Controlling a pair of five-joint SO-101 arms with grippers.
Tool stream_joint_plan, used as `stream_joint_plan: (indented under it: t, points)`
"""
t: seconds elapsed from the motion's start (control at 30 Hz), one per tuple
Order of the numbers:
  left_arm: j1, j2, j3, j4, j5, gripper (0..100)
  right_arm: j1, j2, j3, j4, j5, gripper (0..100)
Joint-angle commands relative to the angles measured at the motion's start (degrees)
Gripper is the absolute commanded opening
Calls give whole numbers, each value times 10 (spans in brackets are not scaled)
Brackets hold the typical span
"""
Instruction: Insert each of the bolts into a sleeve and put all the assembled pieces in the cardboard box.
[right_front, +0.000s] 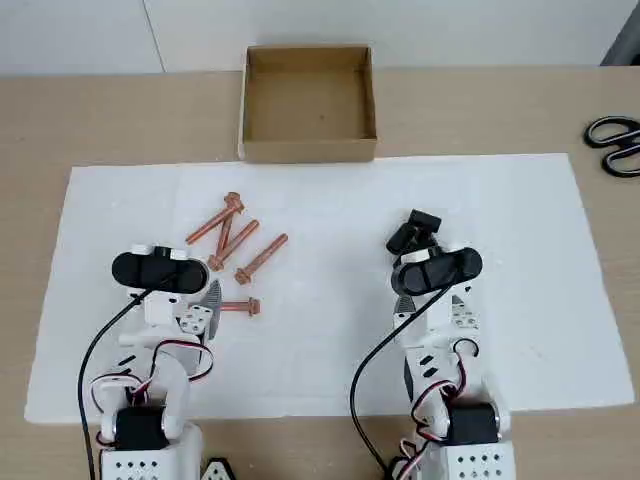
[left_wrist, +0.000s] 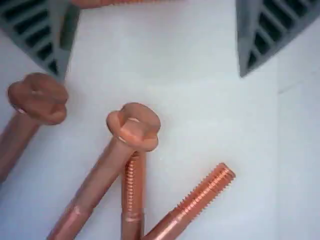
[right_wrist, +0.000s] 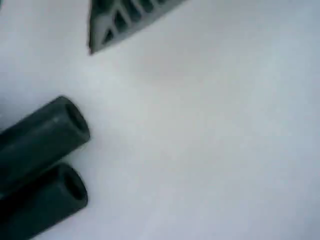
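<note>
Several copper bolts (right_front: 228, 232) lie loosely left of centre on the white sheet, and one more bolt (right_front: 240, 306) lies apart, nearer the arms. In the left wrist view the bolt heads (left_wrist: 132, 125) and threaded ends (left_wrist: 205, 186) lie just past my left gripper (left_wrist: 152, 75), which is open with nothing in it. Its grey fingers (left_wrist: 270, 30) stand wide apart above the sheet. Black sleeves (right_front: 413, 232) lie in a small heap right of centre. My right gripper (right_front: 404, 300) hangs just short of them, and two sleeve ends (right_wrist: 45, 135) lie close to it. The cardboard box (right_front: 310, 150) stands at the back centre with nothing in it.
A white sheet (right_front: 330, 340) covers the middle of the wooden table. Black scissors (right_front: 615, 145) lie on the bare wood at the far right. Both arm bases stand at the near edge.
</note>
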Motion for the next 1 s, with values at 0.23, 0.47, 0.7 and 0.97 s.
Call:
stream_joint_plan:
  t: [0.23,0.47,0.7,0.97]
  points:
    - [4,-4,-4,3,1,212,2,-8,4,3,4,125]
    - [-59,0,-126,108,-2,212,27,-12,-51,39,28,125]
    - [-166,92,-244,120,-73,212,73,-6,-251,109,131,125]
    - [-185,425,-455,102,-43,212,114,79,-297,109,149,125]
